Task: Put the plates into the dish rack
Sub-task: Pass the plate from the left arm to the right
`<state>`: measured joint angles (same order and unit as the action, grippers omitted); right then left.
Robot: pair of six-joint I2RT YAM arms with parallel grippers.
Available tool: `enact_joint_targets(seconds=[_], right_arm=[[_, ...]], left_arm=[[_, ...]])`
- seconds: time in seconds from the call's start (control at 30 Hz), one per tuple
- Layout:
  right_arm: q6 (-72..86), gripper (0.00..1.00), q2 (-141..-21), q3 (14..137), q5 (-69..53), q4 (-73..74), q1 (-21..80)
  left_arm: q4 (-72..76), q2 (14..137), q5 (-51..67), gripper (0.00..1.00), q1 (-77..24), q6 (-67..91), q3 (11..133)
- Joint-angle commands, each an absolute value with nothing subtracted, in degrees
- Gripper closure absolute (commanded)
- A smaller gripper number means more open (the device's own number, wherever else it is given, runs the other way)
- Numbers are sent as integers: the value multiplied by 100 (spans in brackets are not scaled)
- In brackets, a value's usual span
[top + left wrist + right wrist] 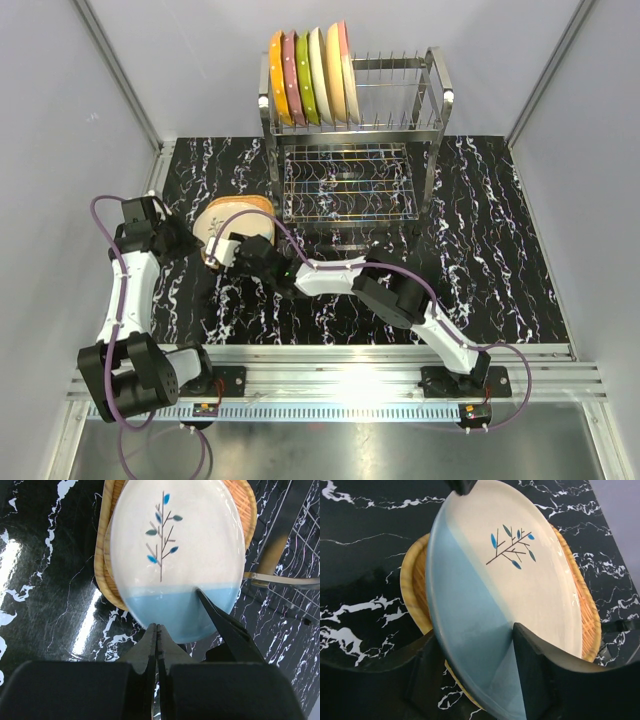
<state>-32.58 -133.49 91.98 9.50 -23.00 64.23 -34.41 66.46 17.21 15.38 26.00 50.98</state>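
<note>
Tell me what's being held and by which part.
The right gripper straddles the blue rim of the white-and-blue plate, one finger above, one below; whether it grips cannot be told. The left gripper is shut, empty.

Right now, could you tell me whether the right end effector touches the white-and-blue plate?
Touching. The right wrist view shows the right end effector straddling the rim of the white-and-blue plate, one finger lying on the blue glaze, the other beneath.

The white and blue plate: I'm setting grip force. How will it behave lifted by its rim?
Probably rigid and breakable: the white and blue plate looks like glazed ceramic. Its glossy face may slip where the right gripper straddles the rim. Tilted on the tan woven tray, it could slide if nudged.
</note>
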Motion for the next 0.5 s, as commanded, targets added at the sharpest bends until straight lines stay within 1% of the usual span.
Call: enact_joint_targets(seconds=[0.0,0.03,0.13,0.17,0.27,0.47], right_arm=[[-3252,41,-13228,9483,1274,-2848,6390],[-3269,48,-13228,9492,1292,-2856,6390],[-3305,59,-13192,9431,1231,-2909,6381],[-3313,67,-13149,9405,1222,-2944,6390],[-3322,78,-13044,9299,1134,-2962,6390],[-3612,86,-12684,8869,1099,-3558,6407]], left_arm=[[-3217,6478,1969,100,1529,2531,5107],[-3225,6478,1969,100,1529,2523,5115],[-3217,6469,1977,100,1529,2531,5106],[-3217,6469,1986,100,1538,2523,5106],[-3217,6469,1995,100,1529,2514,5115],[-3278,6399,1864,100,1529,2487,5150]])
